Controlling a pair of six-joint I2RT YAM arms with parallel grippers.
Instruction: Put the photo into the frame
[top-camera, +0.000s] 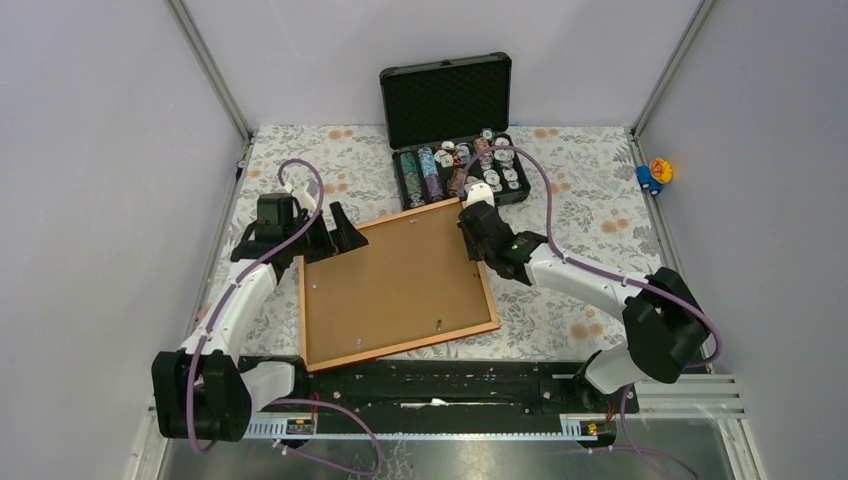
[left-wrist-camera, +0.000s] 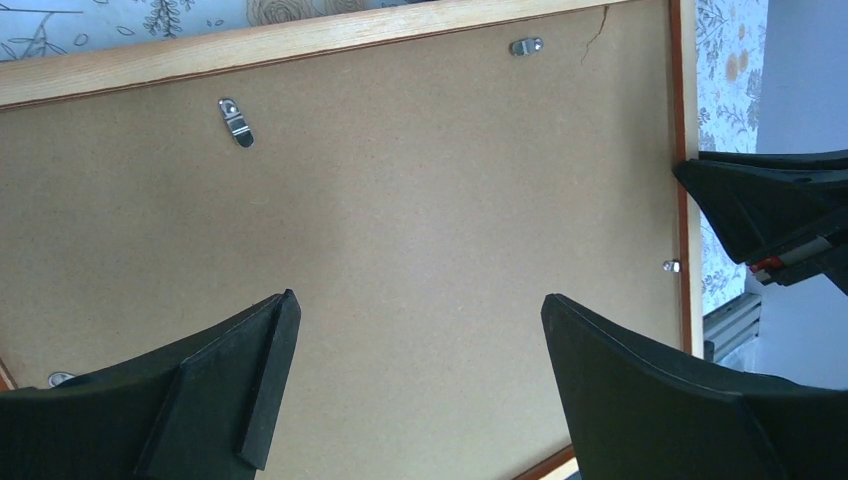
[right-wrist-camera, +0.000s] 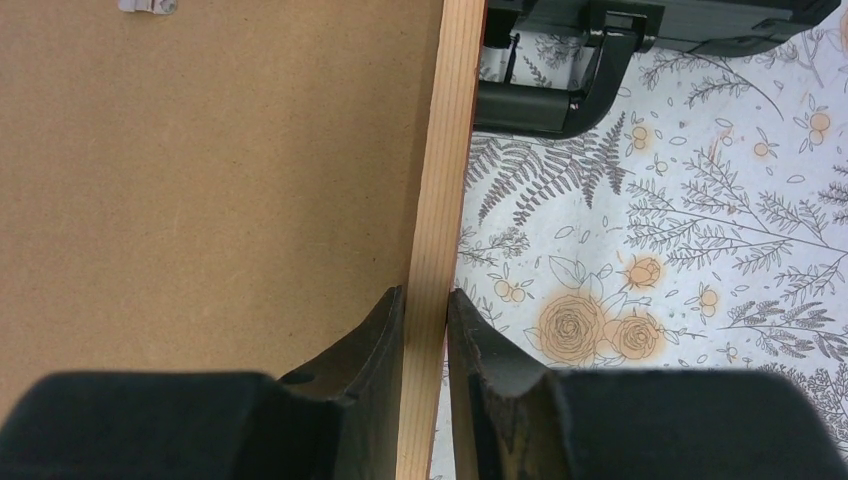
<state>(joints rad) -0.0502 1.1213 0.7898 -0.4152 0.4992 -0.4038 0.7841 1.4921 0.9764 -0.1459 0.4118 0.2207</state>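
Floral-patterned tablecloth (top-camera: 580, 215) covers the surface. Centre-left: left gripper (top-camera: 325, 228), jaws wide and empty, above the thin orange-brown wooden frame (right-wrist-camera: 445, 200), which lies back-up at centre, face hidden. Brown cardboard backing board (top-camera: 395, 285) shows four metal tabs (left-wrist-camera: 237, 122), one cut off. Right gripper (right-wrist-camera: 425, 310), jaws narrow, clamps the frame's right rail.

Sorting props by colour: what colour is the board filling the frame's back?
The backing board is plain brown, clearest in the left wrist view.

The frame (top-camera: 400, 347) lies face down, so its front and whatever sits under the backing board (top-camera: 395, 280) are hidden; both wrist views crop the frame at their edges.
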